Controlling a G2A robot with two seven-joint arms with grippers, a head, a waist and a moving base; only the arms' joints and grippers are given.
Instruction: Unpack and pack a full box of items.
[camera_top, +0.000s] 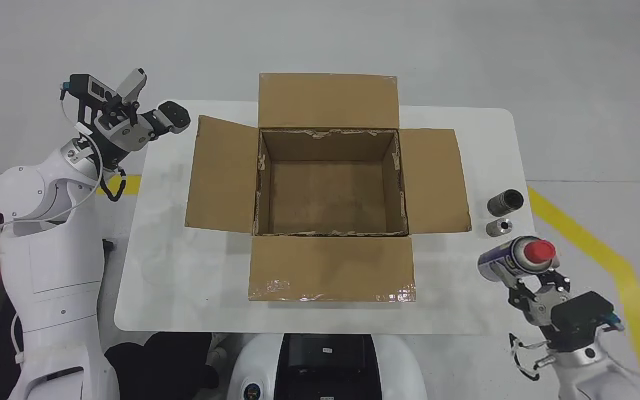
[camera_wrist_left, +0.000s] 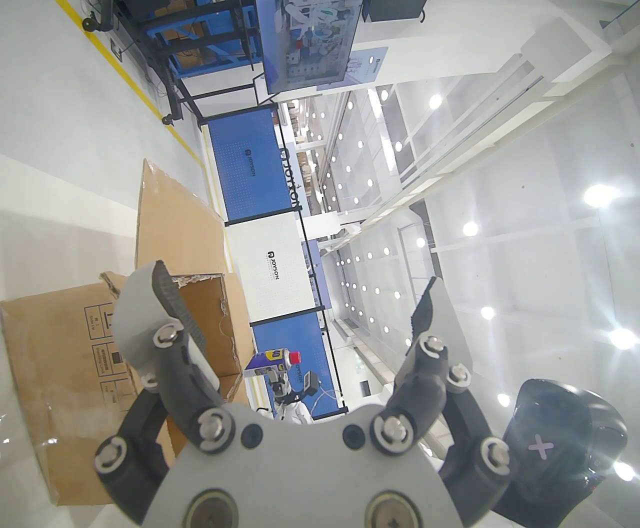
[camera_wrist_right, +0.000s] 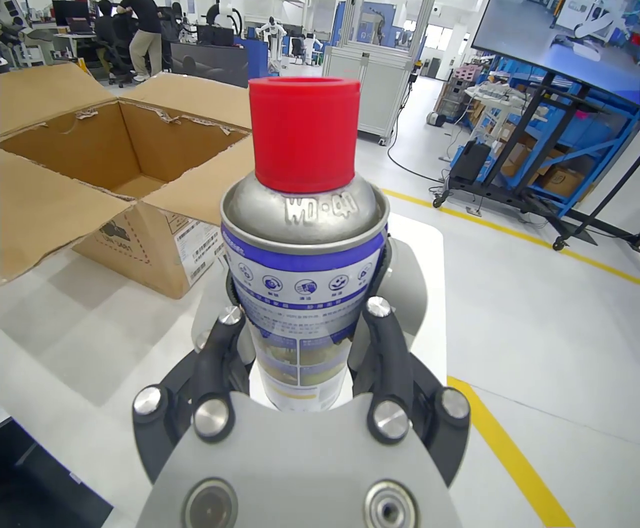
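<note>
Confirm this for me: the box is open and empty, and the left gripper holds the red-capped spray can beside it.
Not quite: it is the right gripper that holds the red-capped spray can, as the right wrist view shows. The box is open and empty, with the can beside it.

Box (camera_top: 330, 268) at bench (camera_top: 160, 280) centre, all four flaps laid outward. Near right edge: rear cylinder (camera_top: 506, 201), front cylinder (camera_top: 498, 228) just before it. Spray can (camera_top: 512, 256) before those, toward front right corner, in right gripper's (camera_top: 533, 284) jaws. Left gripper (camera_top: 160, 118) over back left corner.
</note>
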